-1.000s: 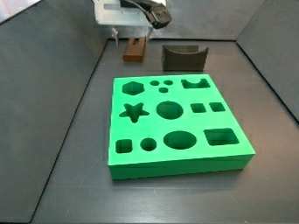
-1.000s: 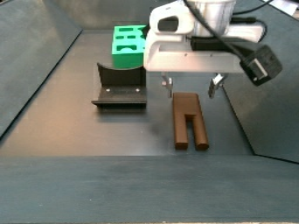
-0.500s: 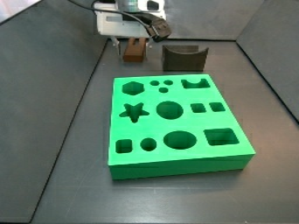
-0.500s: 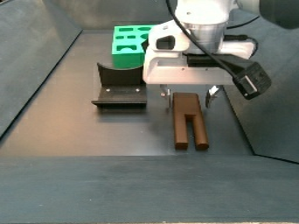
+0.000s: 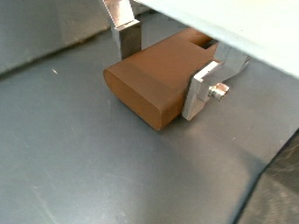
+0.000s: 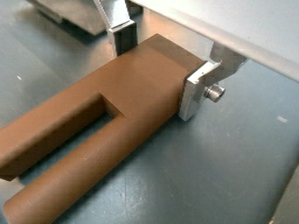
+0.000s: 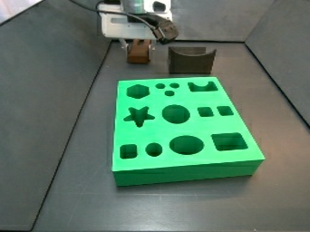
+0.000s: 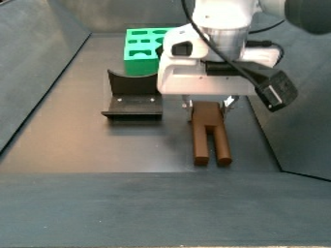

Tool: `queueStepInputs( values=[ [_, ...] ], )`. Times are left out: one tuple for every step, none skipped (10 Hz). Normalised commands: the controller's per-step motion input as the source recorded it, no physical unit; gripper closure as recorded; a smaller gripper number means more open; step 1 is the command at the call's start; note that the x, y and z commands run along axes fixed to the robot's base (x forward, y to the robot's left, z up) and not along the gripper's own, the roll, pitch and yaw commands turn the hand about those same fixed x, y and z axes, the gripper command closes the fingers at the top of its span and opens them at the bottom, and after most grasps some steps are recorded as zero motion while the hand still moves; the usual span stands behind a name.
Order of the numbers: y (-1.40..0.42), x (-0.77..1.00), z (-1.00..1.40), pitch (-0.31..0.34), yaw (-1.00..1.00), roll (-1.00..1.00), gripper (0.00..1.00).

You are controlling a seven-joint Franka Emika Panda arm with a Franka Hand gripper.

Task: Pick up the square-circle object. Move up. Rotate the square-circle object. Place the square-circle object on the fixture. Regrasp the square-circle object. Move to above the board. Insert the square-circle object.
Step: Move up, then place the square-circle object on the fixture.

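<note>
the brown forked block (image 6: pixel 111 114) lies flat on the dark floor, at the upper middle of a side view (image 7: pixel 140 53) and right of centre in the side view from the opposite end (image 8: pixel 208 136). the gripper (image 6: pixel 163 61) sits low over the block's solid end, its silver fingers (image 6: pixel 201 87) standing on either side of that end. in both wrist views the plates lie close against the block's flanks, but whether the jaws already press on it cannot be told.

judged from its sharp edges and plain matt faces, the block looks rigid, light and not fragile; its flat parallel sides should give the silver plates a sure hold. the solid end is the sensible place to take it, leaving the two prongs free for the later insertion.

a wrist view (image 5: pixel 158 83) shows only the blunt end of the block; the prongs appear in the other wrist picture. only the side views show the rest of the scene: the dark notched holder (image 8: pixel 132 93) at right of centre, near the block but apart from it, and the green slab (image 7: pixel 182 127) with its shaped holes filling the middle of the frame.
</note>
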Motion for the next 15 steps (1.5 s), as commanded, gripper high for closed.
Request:
queueStepInputs(
  values=[
    [0.00, -0.03, 0.69, 0.035, -0.01, 0.01, 1.00],
    [0.00, -0.02, 0.56, 0.047, -0.01, 0.03, 1.00],
    [0.00, -0.02, 0.43, 0.057, -0.02, 0.05, 1.00],
    [0.00, -0.02, 0.24, 0.067, -0.02, 0.07, 1.00],
    [0.00, 0.00, 1.00, 0.000, 0.00, 0.00, 1.00],
    [0.00, 0.00, 1.00, -0.002, 0.00, 0.01, 1.00],
    [0.00, -0.01, 1.00, 0.024, -0.01, 0.03, 1.00],
    [0.00, -0.02, 1.00, 0.034, -0.01, 0.04, 1.00],
    [0.00, -0.02, 1.00, 0.047, -0.02, 0.06, 1.00],
    [0.00, -0.03, 1.00, 0.057, -0.01, 0.08, 1.00],
    [0.00, -0.03, 1.00, 0.063, -0.01, 0.10, 1.00],
    [0.00, -0.03, 1.00, 0.066, 0.00, 0.11, 1.00],
    [0.00, -0.03, 1.00, 0.068, 0.01, 0.12, 1.00],
    [0.00, -0.03, 0.90, 0.074, 0.02, 0.13, 1.00],
    [0.00, -0.02, 0.77, 0.079, 0.03, 0.14, 1.00]
  ],
)
